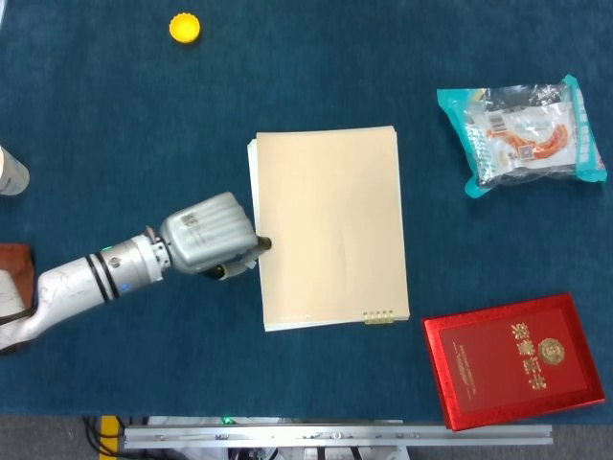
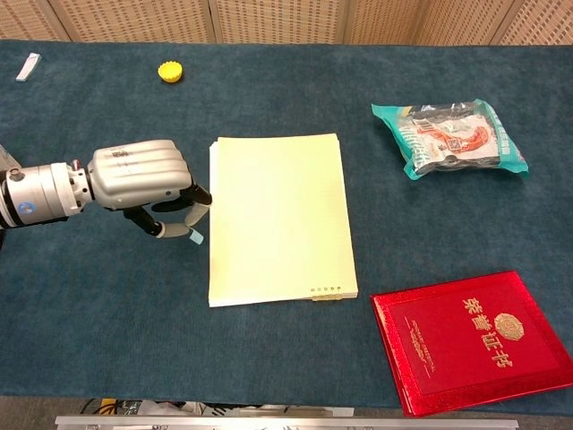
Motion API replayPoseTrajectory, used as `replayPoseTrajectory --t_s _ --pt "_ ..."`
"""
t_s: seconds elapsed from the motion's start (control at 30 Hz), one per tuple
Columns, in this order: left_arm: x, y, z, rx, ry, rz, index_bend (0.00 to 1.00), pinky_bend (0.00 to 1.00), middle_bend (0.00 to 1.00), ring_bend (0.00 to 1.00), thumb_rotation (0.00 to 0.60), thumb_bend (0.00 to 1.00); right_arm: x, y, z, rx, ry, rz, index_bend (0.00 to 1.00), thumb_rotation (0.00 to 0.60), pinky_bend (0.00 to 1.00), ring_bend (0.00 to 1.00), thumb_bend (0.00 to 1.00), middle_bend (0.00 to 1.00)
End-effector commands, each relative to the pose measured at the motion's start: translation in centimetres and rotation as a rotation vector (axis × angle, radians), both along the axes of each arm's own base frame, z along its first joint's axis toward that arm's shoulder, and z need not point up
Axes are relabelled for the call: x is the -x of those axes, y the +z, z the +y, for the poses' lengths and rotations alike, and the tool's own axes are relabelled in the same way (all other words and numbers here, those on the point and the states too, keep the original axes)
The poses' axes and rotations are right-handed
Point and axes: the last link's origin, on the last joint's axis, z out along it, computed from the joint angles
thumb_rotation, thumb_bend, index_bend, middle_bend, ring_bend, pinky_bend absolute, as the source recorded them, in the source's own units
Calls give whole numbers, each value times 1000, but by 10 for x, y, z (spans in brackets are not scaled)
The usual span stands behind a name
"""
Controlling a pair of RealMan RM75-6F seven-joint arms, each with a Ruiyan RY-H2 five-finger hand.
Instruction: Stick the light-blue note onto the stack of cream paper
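Note:
The stack of cream paper point(image 1: 330, 225) point(image 2: 279, 218) lies flat in the middle of the blue table. My left hand point(image 1: 208, 236) point(image 2: 143, 175) hovers just off the stack's left edge, fingers curled downward. It pinches the light-blue note point(image 2: 192, 231), a small strip hanging below the fingertips in the chest view; the head view hides the note under the hand. The fingertips reach the paper's left border. My right hand appears in neither view.
A yellow bottle cap point(image 1: 185, 28) point(image 2: 170, 71) sits at the far left. A teal snack packet point(image 1: 522, 131) point(image 2: 449, 137) lies far right, and a red certificate booklet point(image 1: 515, 357) point(image 2: 473, 340) near right. A white object point(image 1: 11, 172) and brown item point(image 1: 14, 273) sit at the left edge.

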Motion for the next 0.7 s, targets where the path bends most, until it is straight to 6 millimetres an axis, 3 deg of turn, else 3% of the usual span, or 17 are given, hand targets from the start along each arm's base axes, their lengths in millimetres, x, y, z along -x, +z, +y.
replayPoseTrajectory --t_s 0.03,0.33,0.7 --pt "-8 -3 1 5 0 -13 570 839 848 879 600 330 0 1 0 2 1 -2 48 600 0 0 13 148" --pt "-27 -16 9 -1 28 -23 570 839 849 880 600 330 4 3 1 8 -1 -9 48 600 0 0 14 148" --pt "-38 -29 4 24 43 16 567 839 849 880 600 330 8 5 1 14 -3 -14 48 600 0 0 14 148"
